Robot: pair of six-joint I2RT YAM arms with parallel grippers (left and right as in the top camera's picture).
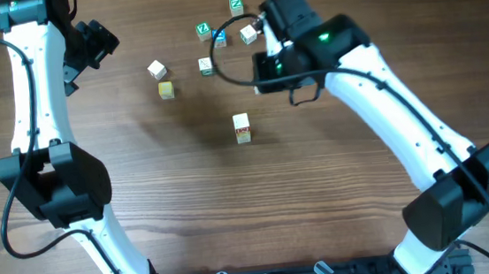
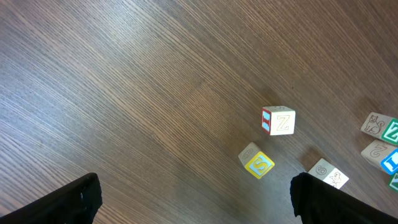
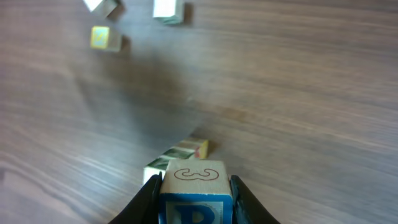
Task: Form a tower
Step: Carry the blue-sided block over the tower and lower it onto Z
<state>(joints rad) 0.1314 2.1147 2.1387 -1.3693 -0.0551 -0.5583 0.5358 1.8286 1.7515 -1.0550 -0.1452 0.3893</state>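
R gripper [image 3: 194, 200] clamped on blue-faced P cube [image 3: 198, 186], looks lifted. Tower [image 1: 242, 128]: short upright stack, pale wood w/ red marks, just ahead of and below held cube; R arm nearer. L gripper [image 2: 199, 202] wide apart, empty, beyond yellow cube [image 2: 259, 165] from Tower. Cubes small, flat-faced, smooth; table [image 1: 338, 191] woodgrain.

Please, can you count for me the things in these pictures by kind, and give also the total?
Robot arms: 2
Loose cubes on the table: 7
Tower, number of cubes in it unclear: 1
Blue-P cube, held in the right end effector: 1
Total: 11
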